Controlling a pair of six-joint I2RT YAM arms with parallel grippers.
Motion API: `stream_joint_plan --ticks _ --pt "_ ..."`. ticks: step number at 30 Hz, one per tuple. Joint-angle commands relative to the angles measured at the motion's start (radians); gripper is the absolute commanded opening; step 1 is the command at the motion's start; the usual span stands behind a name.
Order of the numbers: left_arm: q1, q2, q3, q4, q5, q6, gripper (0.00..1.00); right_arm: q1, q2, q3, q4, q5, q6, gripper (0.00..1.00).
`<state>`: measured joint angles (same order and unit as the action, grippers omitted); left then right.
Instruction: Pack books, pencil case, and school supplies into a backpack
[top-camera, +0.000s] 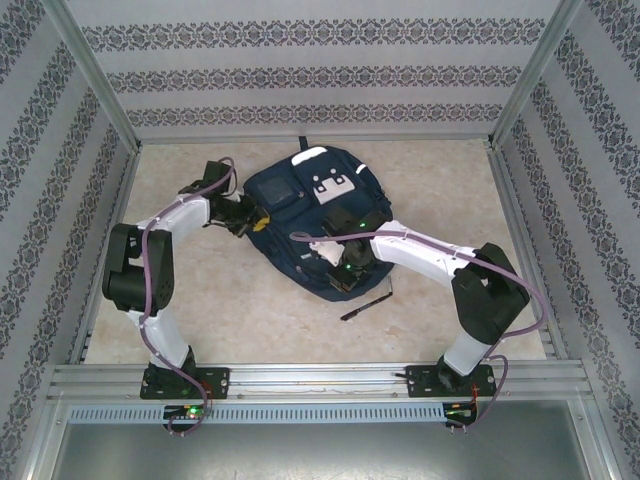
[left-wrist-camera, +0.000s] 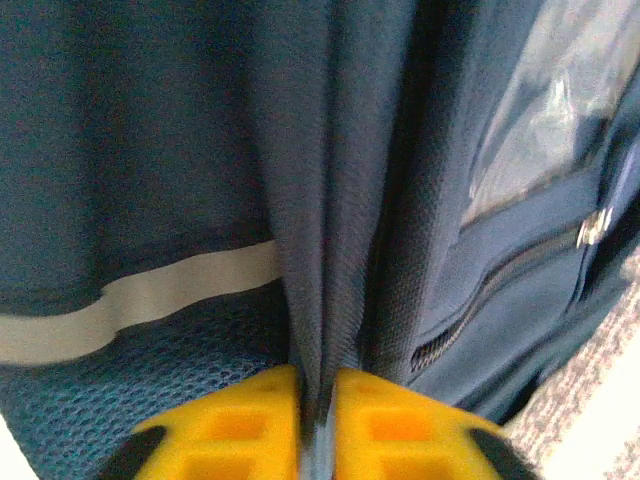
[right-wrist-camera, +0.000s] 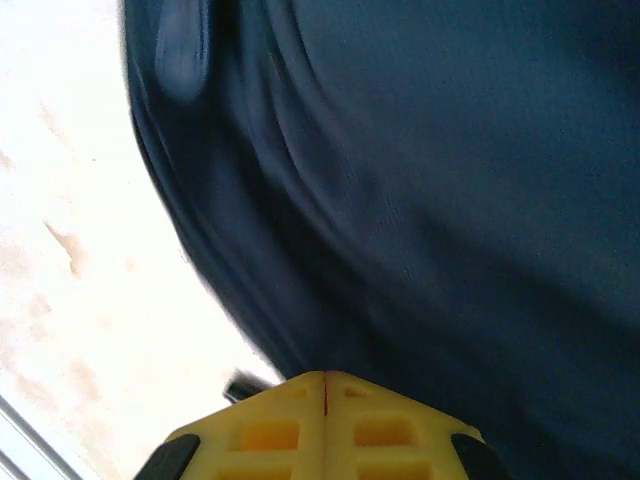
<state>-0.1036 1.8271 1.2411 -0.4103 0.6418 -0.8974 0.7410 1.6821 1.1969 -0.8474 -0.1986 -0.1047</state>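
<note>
A: Within the left gripper (left-wrist-camera: 316, 405), a fold of the backpack (left-wrist-camera: 150, 150) is pinched; the right gripper (right-wrist-camera: 325, 400) is pressed together, with fabric just ahead.
B: Opening seems under way; the pen (top-camera: 365, 305) near the right gripper stays on the table for now.

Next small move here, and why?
Probably raise the left fingers slightly to lift the fold. They pinch a fold of the backpack, the right fingers sit shut at its near edge, and a pen lies on the table beside it.

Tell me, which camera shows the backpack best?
The overhead camera: the backpack appears nearly whole. The left wrist camera gives a close-up of its fabric, white stripe and zipper; the right wrist, blurry dark cloth.
</note>
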Motion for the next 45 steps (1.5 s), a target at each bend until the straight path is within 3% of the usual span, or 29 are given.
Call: stream_joint_plan --ticks 1,3,6,9,15,20,26,27,29,34,39,45 --pt "0.023 0.019 0.037 -0.012 -0.001 0.053 0.36 0.003 -0.015 -0.006 -0.027 -0.018 0.043 0.00" --pt "0.006 -0.026 0.003 -0.028 0.016 0.038 0.45 0.008 -0.022 0.003 0.008 -0.051 0.069 0.00" --pt "-0.034 -0.118 -0.078 -0.048 0.010 0.011 0.52 0.008 -0.040 0.017 0.069 -0.076 0.136 0.00" --pt "-0.082 -0.187 -0.155 -0.061 -0.013 -0.021 0.52 0.021 -0.057 0.017 0.159 -0.136 0.245 0.20" --pt "-0.163 -0.185 -0.212 0.003 -0.080 -0.084 0.52 0.102 0.019 0.084 0.262 -0.047 0.462 0.22" --pt "-0.199 -0.108 -0.190 0.057 -0.111 -0.123 0.50 0.104 0.041 0.073 0.287 0.001 0.512 0.23" --pt "-0.234 -0.033 -0.154 0.064 -0.200 -0.110 0.42 0.104 -0.019 -0.006 0.358 -0.008 0.517 0.24" --pt "-0.237 -0.018 -0.157 0.078 -0.201 -0.113 0.36 0.104 -0.030 -0.018 0.376 -0.014 0.513 0.24" --pt "-0.237 -0.001 -0.160 0.101 -0.173 -0.133 0.00 0.107 -0.046 -0.031 0.387 -0.013 0.491 0.28" --pt "-0.249 -0.076 -0.116 0.048 -0.060 -0.175 0.00 0.098 -0.054 -0.012 0.308 -0.041 0.483 0.34" --pt "-0.257 -0.181 -0.096 0.035 -0.018 -0.291 0.00 0.065 -0.028 -0.003 0.303 -0.157 0.652 0.34" --pt "-0.266 -0.204 -0.103 0.140 0.012 -0.387 0.00 0.051 -0.038 -0.014 0.294 -0.043 0.812 0.39"
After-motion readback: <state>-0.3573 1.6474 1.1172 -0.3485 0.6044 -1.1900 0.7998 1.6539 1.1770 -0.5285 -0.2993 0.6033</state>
